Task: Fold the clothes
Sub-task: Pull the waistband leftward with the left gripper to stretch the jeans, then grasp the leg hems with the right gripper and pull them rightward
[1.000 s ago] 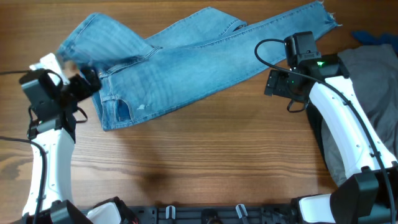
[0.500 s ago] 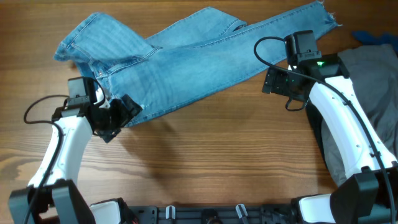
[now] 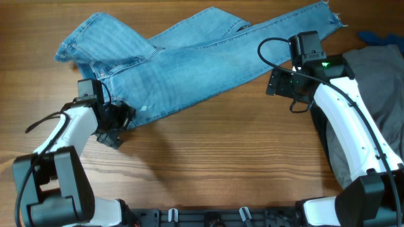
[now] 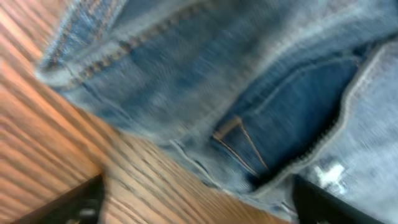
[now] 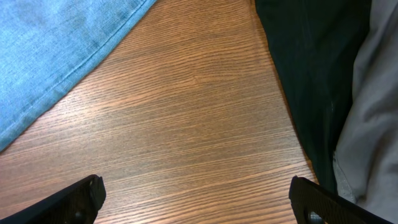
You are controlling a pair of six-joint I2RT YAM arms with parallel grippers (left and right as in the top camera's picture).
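Observation:
The light blue jeans (image 3: pixel 189 63) lie spread across the far half of the table, waistband end at the left and a frayed hem (image 3: pixel 331 16) at the far right. My left gripper (image 3: pixel 117 120) sits low at the near waistband corner. In the blurred left wrist view the left gripper (image 4: pixel 202 206) is open, wood and the jeans' edge (image 4: pixel 205 168) lying between its fingertips, with a pocket (image 4: pixel 292 118) just beyond. My right gripper (image 3: pixel 279 82) hovers beside the leg's near edge. In the right wrist view the right gripper (image 5: pixel 202 200) is open over bare wood, the jeans (image 5: pixel 56 56) at upper left.
A plain grey garment (image 3: pixel 379 82) lies heaped at the right edge, with black fabric (image 5: pixel 311 62) along its left side and bright blue fabric (image 3: pixel 379 38) behind it. Bare wooden tabletop (image 3: pixel 214 157) fills the near half between the two arms.
My left arm moved nearer, slightly right and down to the jeans' near waistband corner. The right arm and the jeans have not moved.

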